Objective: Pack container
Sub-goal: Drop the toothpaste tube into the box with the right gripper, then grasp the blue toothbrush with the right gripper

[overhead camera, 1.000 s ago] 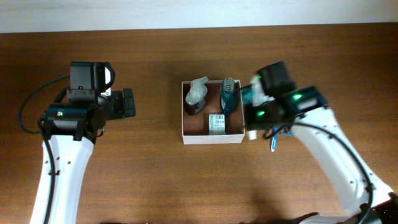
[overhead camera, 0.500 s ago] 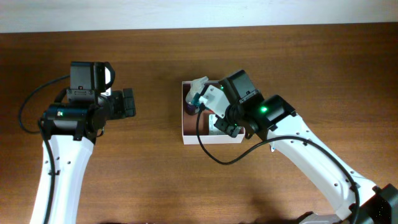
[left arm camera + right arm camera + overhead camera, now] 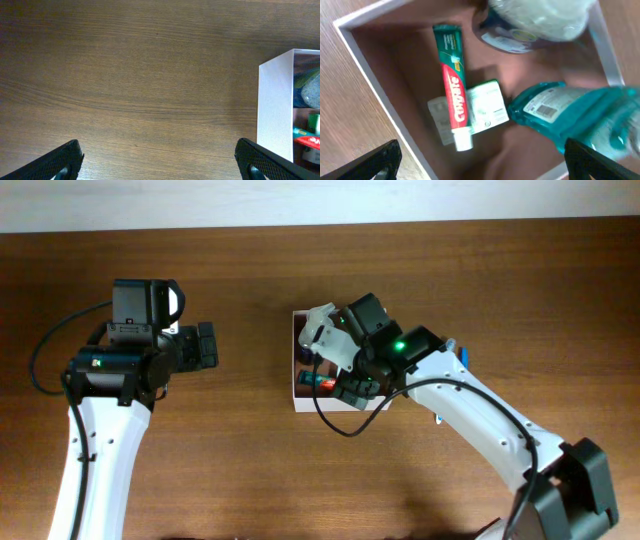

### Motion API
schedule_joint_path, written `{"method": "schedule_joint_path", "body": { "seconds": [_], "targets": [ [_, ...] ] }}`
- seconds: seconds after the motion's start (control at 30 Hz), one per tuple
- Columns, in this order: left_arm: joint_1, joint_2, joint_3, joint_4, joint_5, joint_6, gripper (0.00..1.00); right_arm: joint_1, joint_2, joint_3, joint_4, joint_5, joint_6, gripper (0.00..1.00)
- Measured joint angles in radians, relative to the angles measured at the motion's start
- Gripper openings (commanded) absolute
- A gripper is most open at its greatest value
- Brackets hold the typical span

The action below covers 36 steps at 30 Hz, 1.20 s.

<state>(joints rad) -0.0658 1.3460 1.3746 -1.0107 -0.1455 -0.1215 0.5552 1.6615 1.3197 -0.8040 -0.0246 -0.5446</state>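
Note:
The container [image 3: 303, 405] is a white-walled square box with a pinkish-brown inside [image 3: 395, 85], at mid-table. In it a red and green toothpaste tube [image 3: 454, 100] lies flat across a small white packet [image 3: 487, 107]. Beside them are a teal bottle [image 3: 575, 120] and a pale rounded bottle [image 3: 540, 17]. My right gripper [image 3: 490, 167] hangs open over the box with nothing between its fingers; from overhead the right gripper [image 3: 350, 387] covers much of the box. My left gripper [image 3: 207, 345] stands open over bare wood, left of the box's white wall [image 3: 274, 105].
The wooden table [image 3: 230, 460] stretches all round the box. A pale wall strip runs along its far edge [image 3: 320, 200]. The right arm [image 3: 480, 420] reaches in from the lower right and the left arm [image 3: 95, 440] from the lower left.
My right gripper swung from the box's right side to above its inside and opened. The toothpaste tube now lies in the box. The left arm stayed still.

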Motion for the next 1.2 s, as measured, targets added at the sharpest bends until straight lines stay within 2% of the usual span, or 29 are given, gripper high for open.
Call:
{"method": "schedule_joint_path", "body": {
  "seconds": [0.17, 0.2, 0.37, 0.4, 0.53, 0.57, 0.67, 0.8, 0.93, 1.03, 1.2],
  "targets": [
    [0.000, 0.000, 0.000, 0.000, 0.000, 0.000, 0.99, -0.058, -0.172, 0.037, 0.008, 0.001, 0.235, 0.99],
    [0.000, 0.000, 0.000, 0.000, 0.000, 0.000, 0.99, -0.124, -0.243, 0.048, 0.000, -0.007, 0.351, 0.99],
    [0.000, 0.000, 0.000, 0.000, 0.000, 0.000, 0.99, -0.301, -0.307, 0.061, -0.095, -0.040, 0.521, 0.99],
    [0.000, 0.000, 0.000, 0.000, 0.000, 0.000, 0.99, -0.351, -0.284, 0.060, -0.129, -0.048, 0.568, 0.93],
    [0.000, 0.000, 0.000, 0.000, 0.000, 0.000, 0.99, -0.445, -0.176, 0.049, -0.193, -0.053, 0.697, 0.86],
    [0.000, 0.000, 0.000, 0.000, 0.000, 0.000, 1.00, -0.491, -0.103, 0.032, -0.201, -0.051, 0.763, 0.81],
    [0.000, 0.000, 0.000, 0.000, 0.000, 0.000, 0.99, -0.552, 0.027, 0.018, -0.210, -0.068, 0.853, 0.76],
    [0.000, 0.000, 0.000, 0.000, 0.000, 0.000, 0.99, -0.570, 0.180, 0.016, -0.183, -0.090, 0.901, 0.61],
    [0.000, 0.000, 0.000, 0.000, 0.000, 0.000, 1.00, -0.568, 0.275, 0.011, -0.163, -0.101, 0.915, 0.53],
    [0.000, 0.000, 0.000, 0.000, 0.000, 0.000, 0.99, -0.568, 0.303, 0.011, -0.161, -0.101, 0.919, 0.52],
    [0.000, 0.000, 0.000, 0.000, 0.000, 0.000, 0.99, -0.568, 0.325, 0.007, -0.132, -0.100, 0.926, 0.41]
  ]
}}
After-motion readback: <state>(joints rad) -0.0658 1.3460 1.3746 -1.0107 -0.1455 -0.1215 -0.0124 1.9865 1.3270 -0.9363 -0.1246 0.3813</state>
